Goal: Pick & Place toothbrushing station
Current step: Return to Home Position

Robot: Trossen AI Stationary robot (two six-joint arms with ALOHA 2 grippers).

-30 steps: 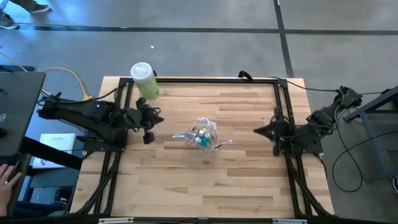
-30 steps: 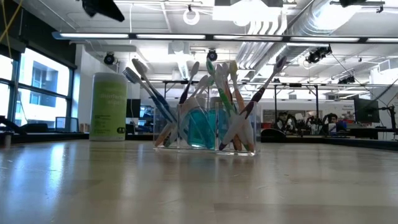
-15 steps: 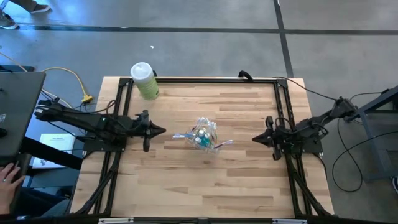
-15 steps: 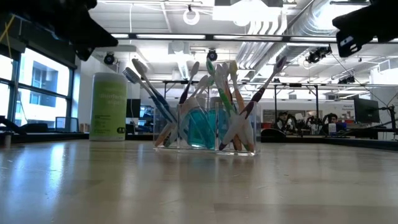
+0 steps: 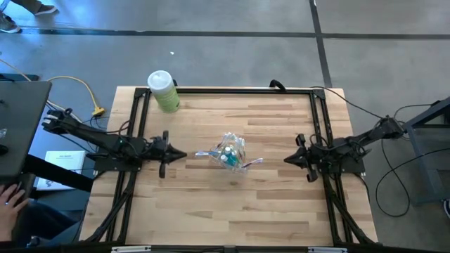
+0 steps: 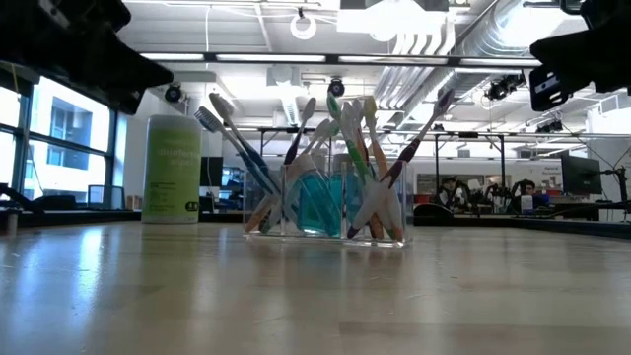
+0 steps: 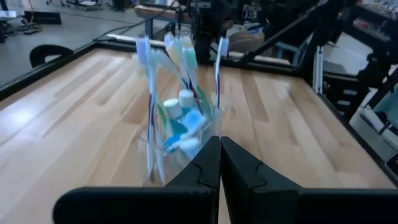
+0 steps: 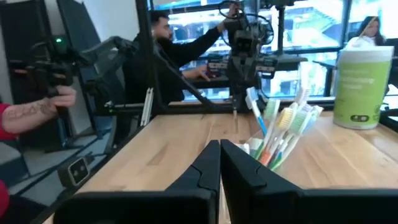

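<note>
Toothbrushes point(image 7: 149, 81) stand heads up and fanned outward in a clear organizer point(image 5: 228, 151), with teal white-capped tubes point(image 6: 317, 202) packed among their handles. One brush leans well out over the organizer's side towards the right gripper point(image 5: 287, 159). The organizer stands between the two grippers, in line with both: the left gripper point(image 5: 181, 154) points at it from just beside it, and the right gripper points at it from a little farther off on the opposite side. Neither touches it. Each wrist view shows that arm's own fingers pressed together at the tips with nothing between them, left point(image 7: 211, 163) and right point(image 8: 211, 163), and both views look straight past them at the organizer. Both arms are held raised above the table and stretched in from the side edges of the table point(image 5: 211, 207). A pale-green bottle point(image 5: 163, 91) with a white cap stands upright at the far corner on the left gripper's side, well apart from the organizer and from both grippers. Beyond the table, behind the left arm, a person point(image 8: 168, 50) reaches towards equipment. A hand point(image 5: 10, 199) rests off the table behind the left arm's base.
</note>
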